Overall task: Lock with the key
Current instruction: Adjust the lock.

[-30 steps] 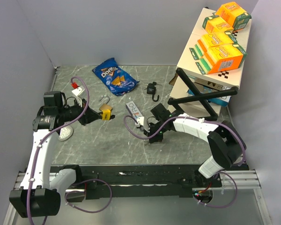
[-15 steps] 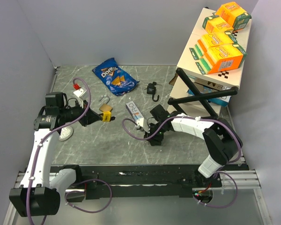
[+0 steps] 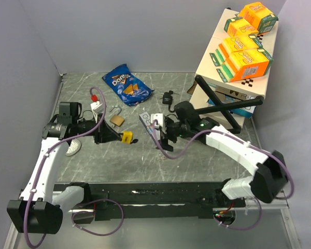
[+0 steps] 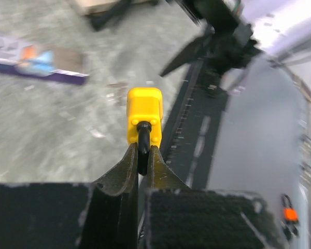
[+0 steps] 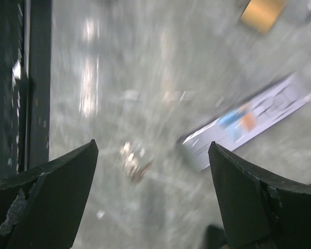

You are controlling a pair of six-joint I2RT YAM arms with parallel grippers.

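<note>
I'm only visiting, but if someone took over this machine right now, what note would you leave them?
Left end effector: shut on what looks like the black shackle of a yellow padlock, held apart from the brass padlock.
Right end effector: open, empty, above the table near the blue-and-white box.
Brass padlock: lying on the table, shackle open, nothing touching it.
Done: yellow padlock in hand, key in it.
Left: bring right gripper to the key in the yellow padlock, turn it to lock.

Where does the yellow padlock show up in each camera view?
Top external: yellow padlock left of centre, at the tip of the left gripper.
Left wrist: centre of frame, its black shackle clamped in that gripper.
Right wrist: not in view.
Shared landmark: white-and-purple pack, at upper left in the left wrist view and at right in the right wrist view.
</note>
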